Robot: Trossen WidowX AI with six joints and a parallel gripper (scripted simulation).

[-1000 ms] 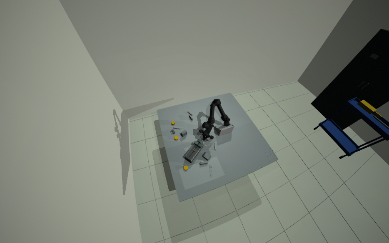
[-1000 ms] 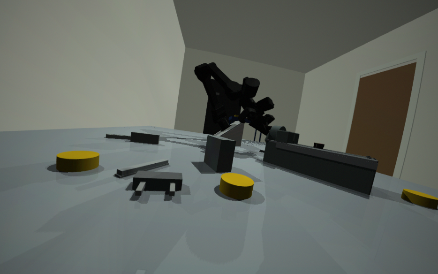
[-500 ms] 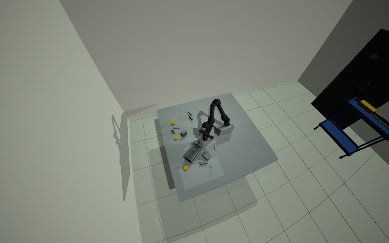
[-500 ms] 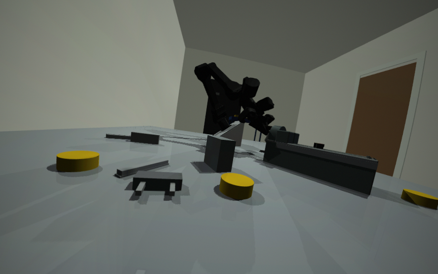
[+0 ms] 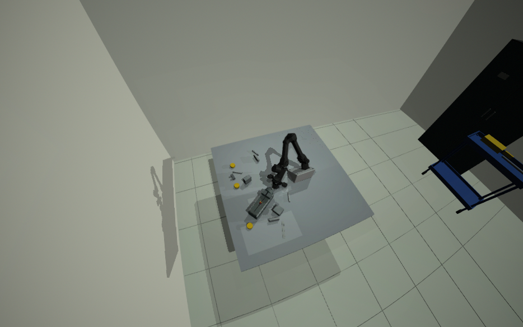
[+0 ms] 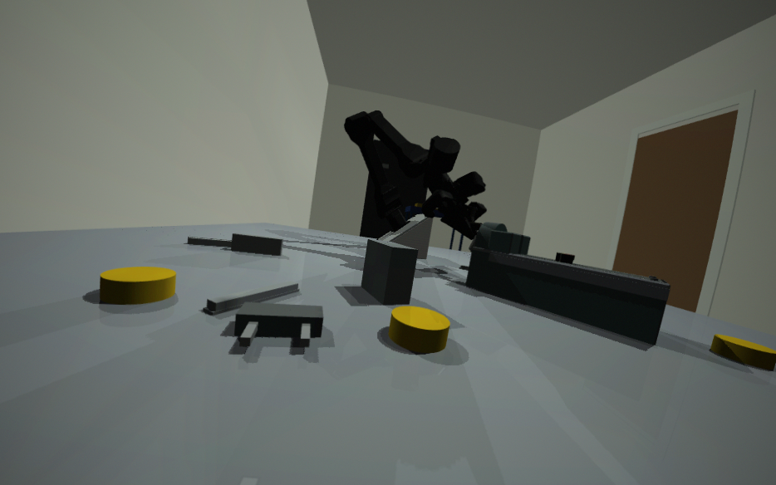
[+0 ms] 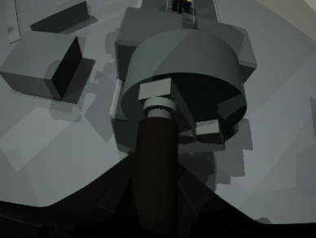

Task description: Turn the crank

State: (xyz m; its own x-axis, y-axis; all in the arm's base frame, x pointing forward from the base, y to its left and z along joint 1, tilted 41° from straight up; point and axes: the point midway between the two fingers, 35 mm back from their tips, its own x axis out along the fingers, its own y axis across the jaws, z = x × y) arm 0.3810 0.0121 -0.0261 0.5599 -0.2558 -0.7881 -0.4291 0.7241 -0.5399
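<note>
The grey machine (image 5: 253, 211) (image 6: 566, 303) is a long box with an open channel and a round drum (image 7: 183, 53) at its near end. A pale crank arm (image 7: 155, 89) on the drum's face bears a dark brown handle (image 7: 156, 140). My gripper (image 5: 273, 186) (image 6: 473, 232) (image 7: 150, 162) is shut on the handle, one finger on each side; the fingertips are dark and hard to make out. The red pointer (image 5: 260, 202) sits about midway along the channel. In the wrist view the channel is cut off at the top, and its alignment with the brass marks cannot be read.
Yellow discs (image 5: 232, 165) (image 6: 419, 330) lie along the far left side of the table. A grey block (image 5: 277, 209) (image 7: 32, 57) lies beside the machine, with a short bar (image 5: 273, 219) near it. Another grey block (image 5: 247, 179) (image 6: 389, 271) and a two-pronged piece (image 5: 232, 177) (image 6: 279, 320) are on the other side.
</note>
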